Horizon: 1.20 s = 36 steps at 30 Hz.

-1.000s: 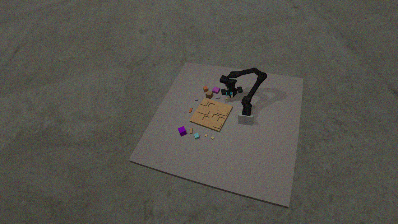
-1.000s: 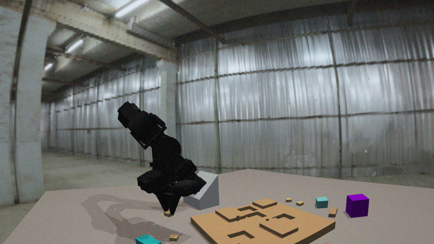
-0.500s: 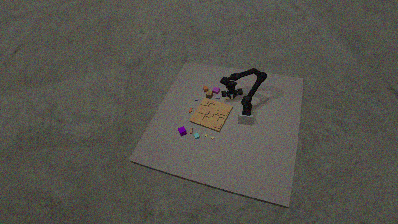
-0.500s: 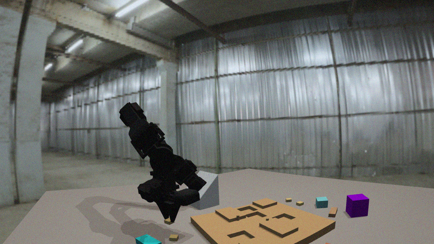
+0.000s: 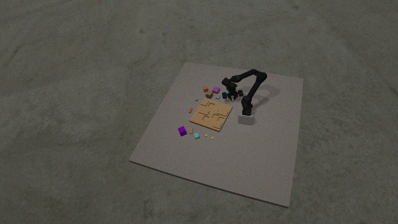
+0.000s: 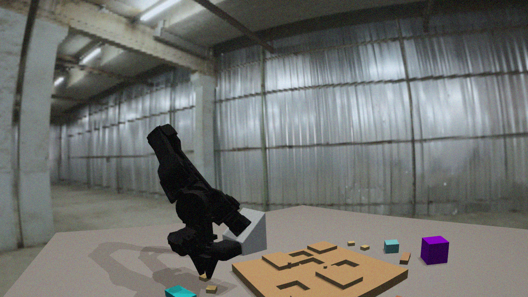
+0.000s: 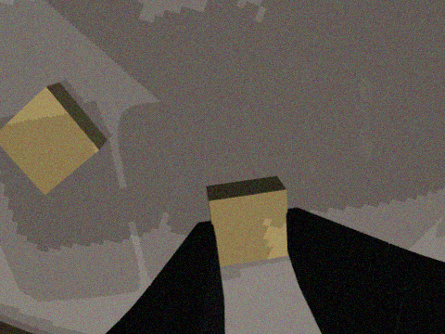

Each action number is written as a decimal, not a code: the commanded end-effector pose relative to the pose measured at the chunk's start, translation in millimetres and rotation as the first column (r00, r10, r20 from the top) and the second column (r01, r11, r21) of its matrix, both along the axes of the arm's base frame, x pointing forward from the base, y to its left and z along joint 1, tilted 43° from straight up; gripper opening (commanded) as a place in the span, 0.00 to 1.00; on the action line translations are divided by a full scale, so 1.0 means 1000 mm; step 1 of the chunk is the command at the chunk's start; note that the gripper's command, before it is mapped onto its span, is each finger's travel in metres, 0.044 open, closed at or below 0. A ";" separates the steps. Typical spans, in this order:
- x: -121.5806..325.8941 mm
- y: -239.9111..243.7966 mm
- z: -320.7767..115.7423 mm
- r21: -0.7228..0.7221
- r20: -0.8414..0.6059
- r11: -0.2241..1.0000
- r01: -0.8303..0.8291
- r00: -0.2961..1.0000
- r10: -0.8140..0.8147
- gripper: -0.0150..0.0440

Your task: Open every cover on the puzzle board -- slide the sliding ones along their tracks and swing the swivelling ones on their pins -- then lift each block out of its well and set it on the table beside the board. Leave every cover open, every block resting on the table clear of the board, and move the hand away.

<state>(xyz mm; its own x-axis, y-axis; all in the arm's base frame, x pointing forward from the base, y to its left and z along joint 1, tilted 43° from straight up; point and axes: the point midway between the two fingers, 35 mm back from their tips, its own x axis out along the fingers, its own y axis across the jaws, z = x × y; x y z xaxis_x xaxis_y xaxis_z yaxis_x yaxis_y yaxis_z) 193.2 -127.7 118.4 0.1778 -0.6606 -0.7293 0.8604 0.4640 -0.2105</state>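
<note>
My gripper [image 5: 233, 98] [image 6: 205, 276] [image 7: 248, 230] is shut on a small yellow block [image 6: 202, 277] [image 7: 250, 232]. It holds the block low, beside the board; whether it touches the table is unclear. A second small yellow block [image 6: 211, 289] [image 7: 51, 139] lies on the table close by. The puzzle board [image 5: 198, 119] [image 6: 383, 271] is tan. Raised covers [image 6: 339, 276] [image 6: 278, 259] [image 6: 322, 246] show on it, with dark-edged wells [image 6: 300, 254] [image 6: 345, 263] beside them. No block shows in these wells. The board's near part is cut off in the exterior view.
A cyan piece [image 5: 227, 92] [image 6: 180, 291] lies near the gripper. A magenta block [image 5: 216, 90], brown cube [image 5: 209, 94] and orange cube [image 5: 205, 88] stand behind the board. A purple cube [image 5: 182, 131] [image 6: 434, 251] and teal cube [image 5: 196, 136] [image 6: 391, 246] stand past its other side.
</note>
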 end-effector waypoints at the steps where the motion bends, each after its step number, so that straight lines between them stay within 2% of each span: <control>1: -0.002 -0.004 -0.006 -0.001 -0.008 1.000 -0.002 1.000 0.002 0.39; 5: -0.002 -0.004 -0.006 -0.001 -0.008 1.000 -0.002 1.000 0.002 0.39; 19: -0.001 -0.002 -0.001 -0.002 -0.001 1.000 0.000 1.000 0.000 1.00; 36: -0.009 0.036 0.035 0.011 -0.009 1.000 0.000 1.000 0.000 1.00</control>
